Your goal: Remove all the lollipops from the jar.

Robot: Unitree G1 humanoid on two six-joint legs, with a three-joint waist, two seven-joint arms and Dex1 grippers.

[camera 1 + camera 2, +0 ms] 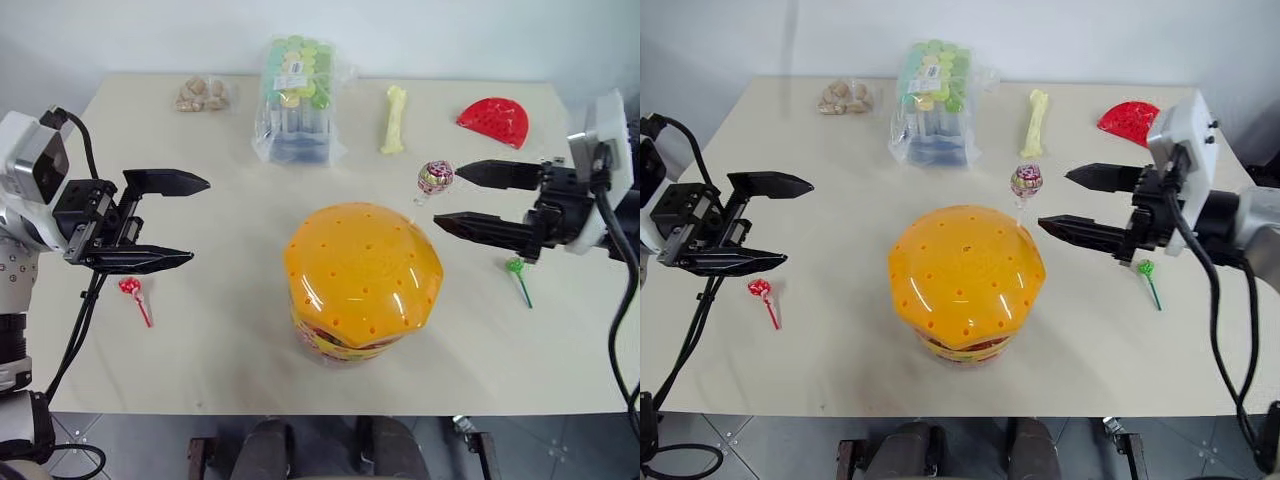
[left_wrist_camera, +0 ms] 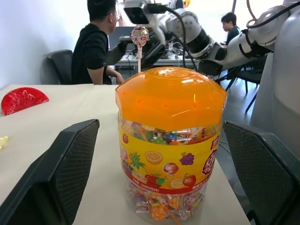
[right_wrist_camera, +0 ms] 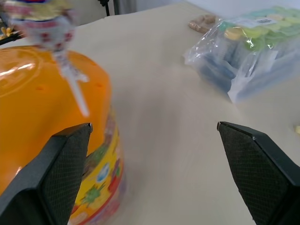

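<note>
Orange and dome-topped, the jar (image 1: pixel 362 283) stands near the middle of the pale table (image 1: pixel 200 360) in the left eye view, its printed base mostly hidden under the lid. One lollipop (image 1: pixel 435 177) stands upright on a white stick at the jar's far right edge; where the stick ends is hidden by the dome. A red-stick lollipop (image 1: pixel 133 293) lies on the table to the left, a green-stick one (image 1: pixel 517 275) to the right. The left claw (image 1: pixel 172 221) hangs wide and empty left of the jar; the right claw (image 1: pixel 464 198) is wide and empty, just beside the upright lollipop. At the back lie a bag of green-capped tubes (image 1: pixel 297 98), a pale yellow bone-shaped stick (image 1: pixel 394 119), a red half-round piece (image 1: pixel 494 119) and a small packet (image 1: pixel 203 94) whose contents are hard to make out.

From the left wrist, the jar sits between the black fingers (image 2: pixel 61 173), wrapped sweets showing through its clear base; two people (image 2: pixel 96 44) sit behind.

From the right wrist, the lollipop is blurred, its top cut off.
</note>
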